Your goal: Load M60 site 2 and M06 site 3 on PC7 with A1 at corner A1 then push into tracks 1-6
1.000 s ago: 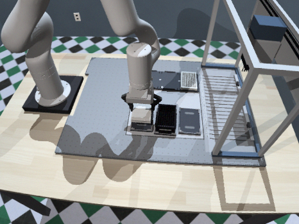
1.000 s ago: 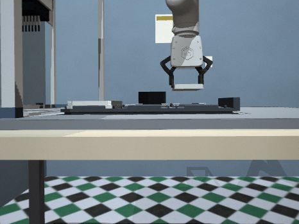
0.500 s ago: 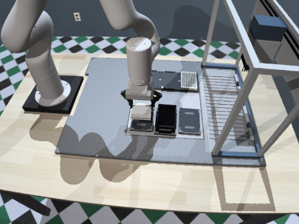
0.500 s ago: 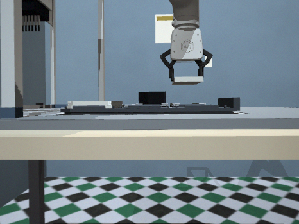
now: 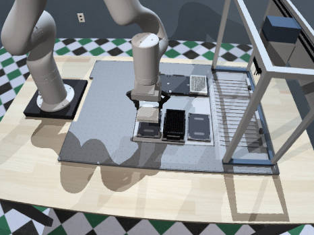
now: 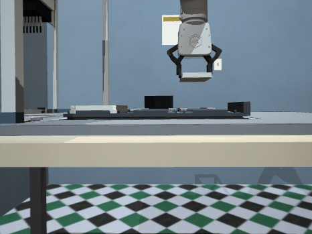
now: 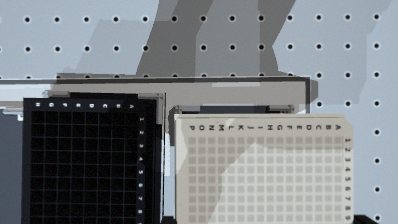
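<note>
M60 (image 6: pixel 195 76) is held level, well above the emptied nest S1 (image 5: pixel 148 130); the 384-well plate is best kept flat and carried across to site 2 of carrier PC7 (image 5: pixel 173 85), A1 corner matched before lowering, judged. The gripper (image 6: pixel 195 71) is clamped on M60's sides, fingers (image 6: pixel 179 68) spread wide by the plate width. M09 (image 5: pixel 174 124) is seated in S2, beside S1; M06 (image 5: pixel 198 83) is already placed on PC7, farther back by the rails (image 5: pixel 232 104).

M60 (image 5: pixel 147 114), pale and fine-welled, hangs level above nest S1 (image 5: pixel 148 130). Black M09 (image 5: pixel 174 124) sits in S2. M06 (image 5: pixel 198 83) lies on carrier PC7 (image 5: pixel 175 84).
</note>
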You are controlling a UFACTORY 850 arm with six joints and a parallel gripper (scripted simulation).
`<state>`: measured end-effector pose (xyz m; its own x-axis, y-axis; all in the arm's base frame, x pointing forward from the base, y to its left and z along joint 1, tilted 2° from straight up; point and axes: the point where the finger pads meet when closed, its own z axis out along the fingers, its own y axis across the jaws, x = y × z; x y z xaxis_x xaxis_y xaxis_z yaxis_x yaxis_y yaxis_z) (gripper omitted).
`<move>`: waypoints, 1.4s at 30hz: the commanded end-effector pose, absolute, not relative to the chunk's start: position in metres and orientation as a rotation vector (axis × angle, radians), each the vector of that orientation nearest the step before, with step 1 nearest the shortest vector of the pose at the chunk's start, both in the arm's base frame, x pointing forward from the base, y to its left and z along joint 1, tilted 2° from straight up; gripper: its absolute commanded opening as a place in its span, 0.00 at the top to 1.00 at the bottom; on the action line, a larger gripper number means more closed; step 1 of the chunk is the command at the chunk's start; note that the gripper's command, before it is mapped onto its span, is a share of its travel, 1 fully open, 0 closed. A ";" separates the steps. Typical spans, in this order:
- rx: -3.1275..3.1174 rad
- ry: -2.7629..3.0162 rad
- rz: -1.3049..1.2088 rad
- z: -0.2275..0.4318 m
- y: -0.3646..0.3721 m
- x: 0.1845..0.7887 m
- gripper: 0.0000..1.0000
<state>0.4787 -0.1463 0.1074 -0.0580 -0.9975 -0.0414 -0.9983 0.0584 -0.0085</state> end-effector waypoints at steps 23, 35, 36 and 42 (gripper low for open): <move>-2.112 2.276 0.033 0.128 -0.121 0.493 1.00; -2.112 2.275 0.033 0.130 -0.076 0.517 1.00; -2.112 2.275 0.033 0.131 -0.072 0.519 1.00; -2.112 2.275 0.033 0.132 -0.045 0.533 1.00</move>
<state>0.5246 -0.0586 0.1306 -0.0735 -0.9964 -0.0430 -0.9972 0.0740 -0.0086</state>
